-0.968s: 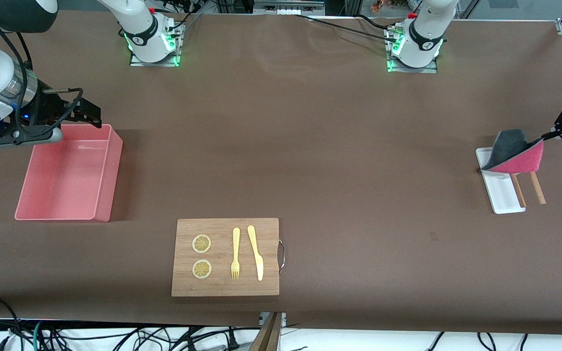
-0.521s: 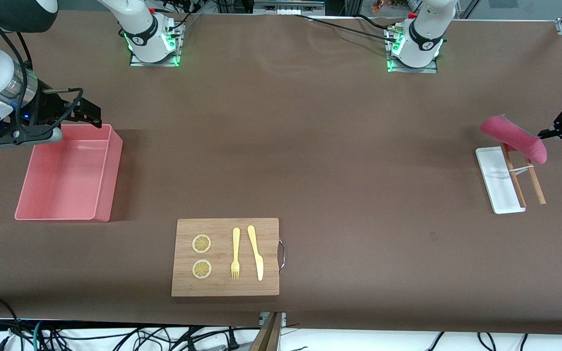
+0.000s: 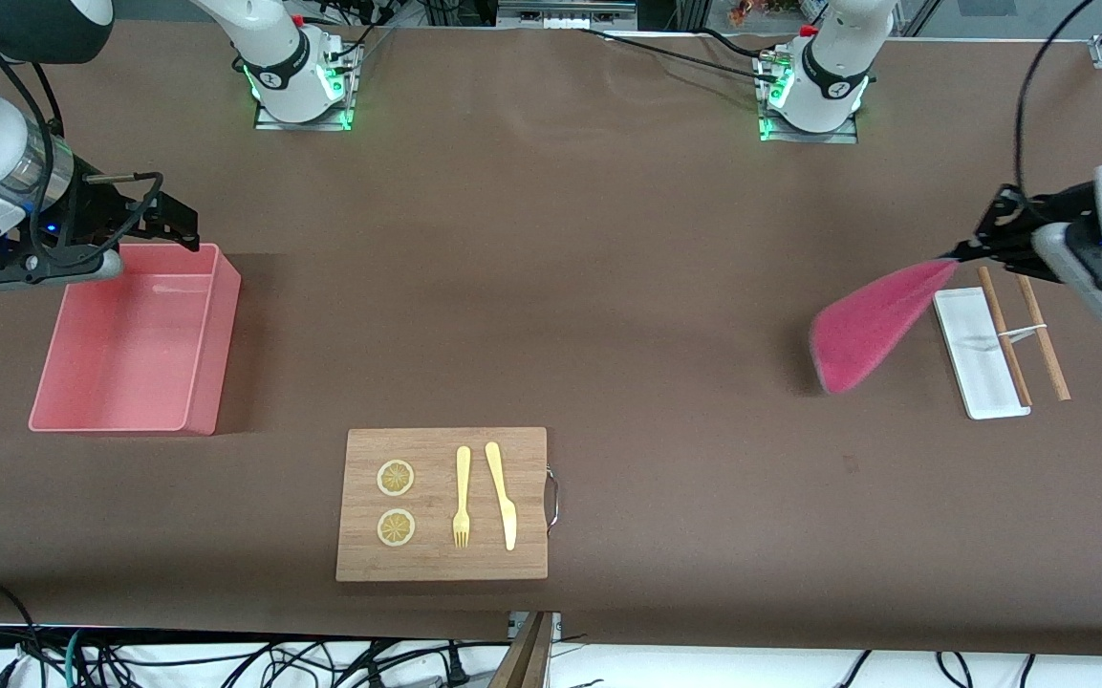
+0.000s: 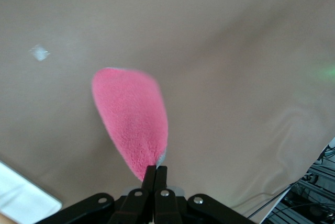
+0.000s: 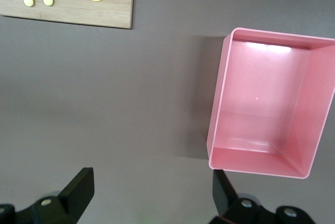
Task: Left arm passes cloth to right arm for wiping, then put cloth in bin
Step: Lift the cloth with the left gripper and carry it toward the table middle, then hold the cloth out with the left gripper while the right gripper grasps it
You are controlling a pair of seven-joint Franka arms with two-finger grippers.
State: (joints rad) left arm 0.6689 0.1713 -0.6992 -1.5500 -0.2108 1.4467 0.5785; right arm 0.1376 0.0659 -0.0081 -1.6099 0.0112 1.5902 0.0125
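Note:
My left gripper point(image 3: 954, 257) is shut on one corner of the cloth point(image 3: 866, 326), which hangs and swings with its magenta-pink face showing, in the air over bare table beside the small white tray. In the left wrist view the cloth point(image 4: 133, 119) trails from my shut left gripper point(image 4: 155, 170). My right gripper point(image 3: 183, 225) is open and empty, waiting over the edge of the light pink bin point(image 3: 135, 349) at the right arm's end of the table. The right wrist view shows the empty bin point(image 5: 269, 103) and my open right gripper point(image 5: 152, 192).
A small flat white tray point(image 3: 976, 352) and two wooden sticks point(image 3: 1024, 330) lie at the left arm's end. A wooden cutting board point(image 3: 442, 504) with two lemon slices, a yellow fork and a yellow knife lies nearer the front camera.
My left gripper has lifted the cloth off the white tray and swung it toward the table's middle; the cloth now hangs pink face out. The right arm has not moved.

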